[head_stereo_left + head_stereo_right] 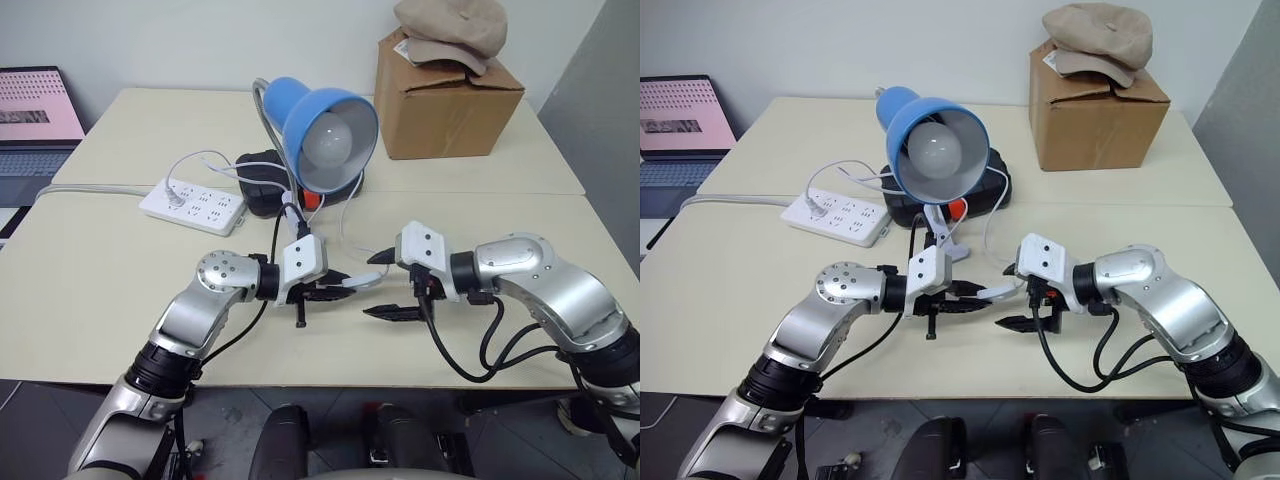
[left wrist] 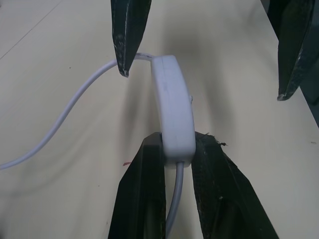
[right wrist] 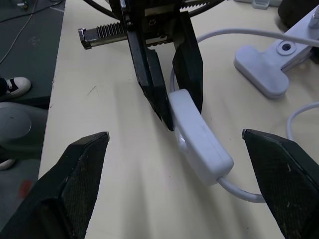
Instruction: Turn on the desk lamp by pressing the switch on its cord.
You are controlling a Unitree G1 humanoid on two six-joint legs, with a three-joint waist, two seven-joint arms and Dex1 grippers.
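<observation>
I've got the switch (image 2: pixel 173 114) pinched at one end in my left hand (image 1: pixel 335 288), fingers (image 2: pixel 144 194) clamped tight on its two sides, and it's held up off the pale surface (image 1: pixel 100 300) in the middle of the scene, in front of the lamp (image 1: pixel 325 130). The switch sticks out past my left fingertips toward the right hand (image 1: pixel 385 297), long axis running roughly hand to hand, so its free end points straight into the gap of the right one. That right hand is spread wide with nothing in it, one finger (image 3: pixel 75 179) on each side of the switch and well clear of it. So the right hand is the one placed to do the pressing, I reckon; it needs to come in across the flat face where the small raised button sits, not along the narrow edges. The switch is a smooth white plastic oblong with rounded corners, hard and a bit glossy, probably slippery under a rubbery fingertip. The cord (image 2: pixel 65 109) leaves both ends, thin, white and limp, curling away over the surface. The lamp has a blue dome shade, a big frosted round bulb, unlit, and a white clip base (image 3: pixel 269 64) lying just beyond.
</observation>
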